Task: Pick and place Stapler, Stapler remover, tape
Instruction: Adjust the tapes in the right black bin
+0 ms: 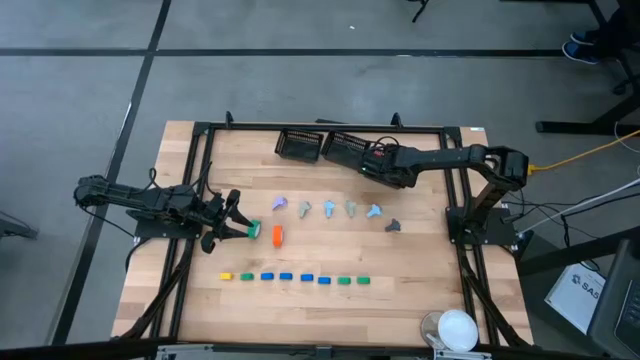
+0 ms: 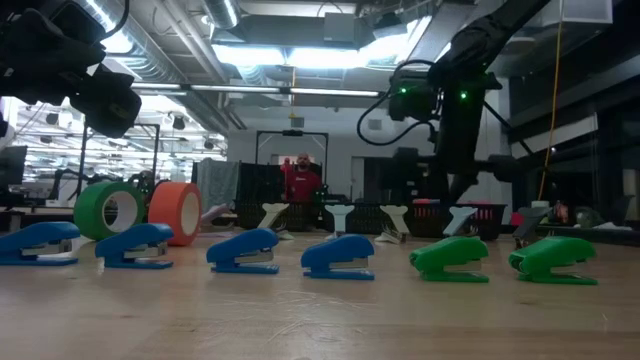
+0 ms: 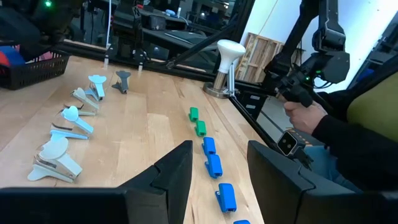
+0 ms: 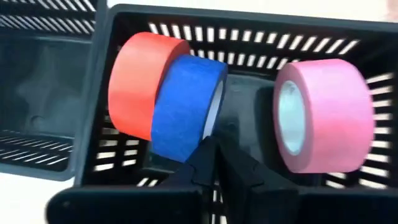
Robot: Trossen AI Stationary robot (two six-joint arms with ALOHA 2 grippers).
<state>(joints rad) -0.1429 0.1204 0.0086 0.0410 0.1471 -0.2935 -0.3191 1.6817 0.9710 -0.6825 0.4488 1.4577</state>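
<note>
**Tape Transfer: Right Claw over the Basket, Left Claw at the Green Roll**

The right claw (image 4: pixel 213 148) has its fingers pressed together and holds nothing. It hangs over the rim of a black mesh basket (image 4: pixel 93 93) at the far edge of the table. Three tape rolls stand on edge inside: a red roll (image 4: pixel 134 81), a blue roll (image 4: pixel 186 102) leaning against it, and a pink roll (image 4: pixel 326 115) set apart. A second basket (image 1: pixel 299 145) sits just beside the first.

The left claw (image 1: pixel 236 221) is raised over the left part of the table, with its fingers (image 3: pixel 177 165) spread apart and nothing between them. A green roll (image 1: pixel 254 231) lies below its tips, and an orange roll (image 1: pixel 277 236) lies beside that.

Step in hand, as a judgement: the tape is being sorted. Three rolls are binned and two remain on the table.

The next move calls for:
- The left claw must tip down and lower until the green roll sits between its fingers, then close.
- The right claw must lift clear of the basket rim before it travels.

Not yet handled:
- The staplers (image 1: pixel 295 278) lie in a row near the front edge – yellow, green and blue.
- The staple removers (image 1: pixel 328 208) lie in a row at mid-table.

Writing: no roll, stapler or basket shows a readable label. A white box (image 1: pixel 582 292) on the floor carries dark letters beginning "SA"; the rest cannot be read.
</note>
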